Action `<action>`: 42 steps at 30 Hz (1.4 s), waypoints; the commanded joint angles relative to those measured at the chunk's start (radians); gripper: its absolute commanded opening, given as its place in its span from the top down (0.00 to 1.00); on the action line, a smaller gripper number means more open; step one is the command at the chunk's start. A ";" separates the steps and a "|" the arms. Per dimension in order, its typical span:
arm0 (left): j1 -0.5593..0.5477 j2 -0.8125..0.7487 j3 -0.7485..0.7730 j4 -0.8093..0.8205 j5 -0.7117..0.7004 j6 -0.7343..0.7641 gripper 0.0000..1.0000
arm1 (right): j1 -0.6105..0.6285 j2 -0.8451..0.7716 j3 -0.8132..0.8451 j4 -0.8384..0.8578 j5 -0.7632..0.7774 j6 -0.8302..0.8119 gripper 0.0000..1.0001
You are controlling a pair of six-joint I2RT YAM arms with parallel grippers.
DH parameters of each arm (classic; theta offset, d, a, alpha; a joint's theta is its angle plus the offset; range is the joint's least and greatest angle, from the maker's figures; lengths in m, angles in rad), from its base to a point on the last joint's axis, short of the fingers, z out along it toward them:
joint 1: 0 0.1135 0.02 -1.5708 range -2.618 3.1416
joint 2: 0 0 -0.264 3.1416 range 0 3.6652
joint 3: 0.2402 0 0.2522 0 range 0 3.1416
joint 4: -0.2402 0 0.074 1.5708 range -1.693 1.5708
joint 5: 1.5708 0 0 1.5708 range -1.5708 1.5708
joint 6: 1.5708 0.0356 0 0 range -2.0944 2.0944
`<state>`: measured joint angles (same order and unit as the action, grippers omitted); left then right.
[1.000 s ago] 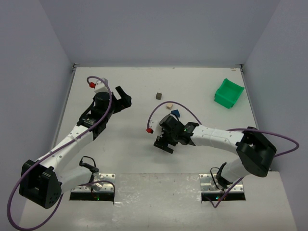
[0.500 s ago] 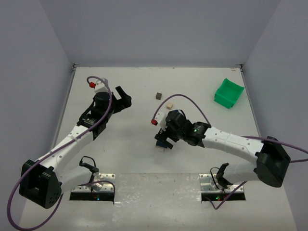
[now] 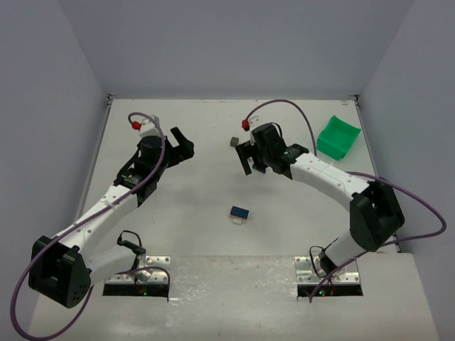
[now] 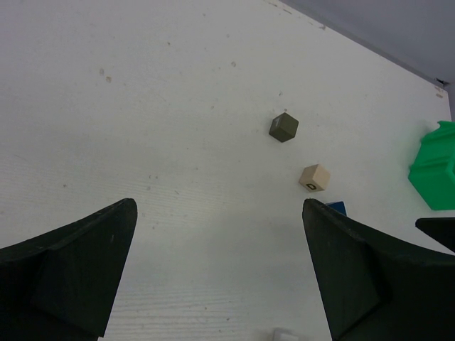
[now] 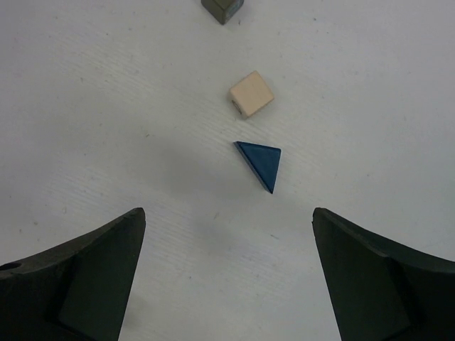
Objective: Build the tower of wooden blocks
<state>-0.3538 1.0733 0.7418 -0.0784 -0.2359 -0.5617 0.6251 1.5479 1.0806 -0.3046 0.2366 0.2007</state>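
The white bench (image 3: 185,227) carries everything. Two arms stand on its near edge, the left arm (image 3: 106,206) and the right arm (image 3: 330,181), and one green bin (image 3: 338,137) sits at the far right, apart from the blocks.

The right claw (image 5: 226,213) is spread wide and holds nothing. The left claw (image 4: 217,206) is also spread wide and empty.

No tower stands yet; the pieces lie loose in two places. Near the middle back of the bench I count three in a loose row: one dark cube (image 5: 222,8), one beige cube (image 5: 250,94) and one blue roof piece (image 5: 259,163). They lie near one another but do not touch. Toward the front there is one blue flat block (image 3: 239,212), which seems to rest on or against one small white piece (image 3: 237,219); I cannot tell which.

The relation that matters: in the right wrist view the blue roof piece lies straight ahead of the right claw, between the lines of its two fingers. Its triangular face is up, with one corner pointing back toward the claw. The beige cube is just behind it and the dark cube farther behind. The right arm is clearly the nearer one; the left claw hangs well apart, to the left. I judge the right claw is the one to pick next.
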 commanded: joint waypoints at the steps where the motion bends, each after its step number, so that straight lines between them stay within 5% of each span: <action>1: 0.003 -0.008 0.006 0.038 -0.009 0.009 0.00 | -0.077 0.139 0.153 0.016 -0.253 -0.277 0.01; 10: 0.003 0.022 0.021 0.025 -0.059 0.002 0.00 | -0.131 0.349 0.328 -0.031 -0.360 -0.529 0.01; 22: 0.003 0.069 0.045 0.011 -0.088 -0.007 0.00 | -0.193 0.567 0.486 -0.109 -0.433 -0.535 0.14; 37: 0.003 0.083 0.051 0.020 -0.059 0.006 0.00 | -0.211 0.575 0.480 -0.129 -0.491 -0.566 0.48; 42: 0.003 0.083 0.053 0.019 -0.057 0.006 0.00 | -0.211 0.567 0.485 -0.137 -0.490 -0.560 0.72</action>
<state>-0.3538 1.1576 0.7464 -0.0952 -0.3036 -0.5640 0.4191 2.1353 1.5232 -0.4468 -0.2309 -0.3507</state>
